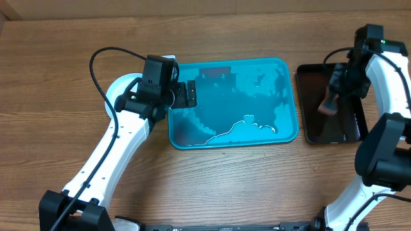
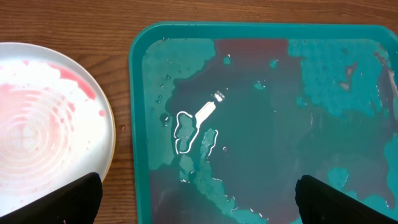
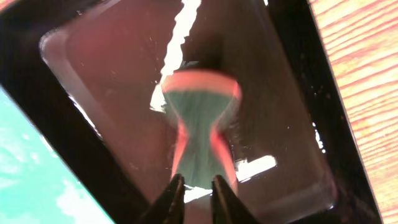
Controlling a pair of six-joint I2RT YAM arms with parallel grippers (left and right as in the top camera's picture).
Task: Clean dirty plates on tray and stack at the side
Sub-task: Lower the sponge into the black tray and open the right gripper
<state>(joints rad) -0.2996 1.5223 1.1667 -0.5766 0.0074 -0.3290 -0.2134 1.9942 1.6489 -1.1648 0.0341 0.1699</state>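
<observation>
Puddles (image 1: 244,125) lie in the blue tray (image 1: 292,96), a pink-smeared plate (image 2: 43,124) sits on the wooden tabletop (image 1: 51,77) at its 9 o'clock beside the wide-open left claw (image 2: 199,196), and the black tray (image 1: 314,128) at 3 o'clock holds a sponge (image 3: 199,124) at the right claw (image 3: 197,186), grip unclear.

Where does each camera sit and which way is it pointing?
Overhead: fixed above the table, facing down on the blue tray, black tray, left arm and right arm.
Left wrist: on the left arm, facing down at the blue tray's corner and a pink-smeared plate beside it; left fingertips at the bottom.
Right wrist: on the right arm, facing down into the black tray at a sponge; right fingertips at the bottom.
Shared: overhead and left wrist both show the blue tray.
</observation>
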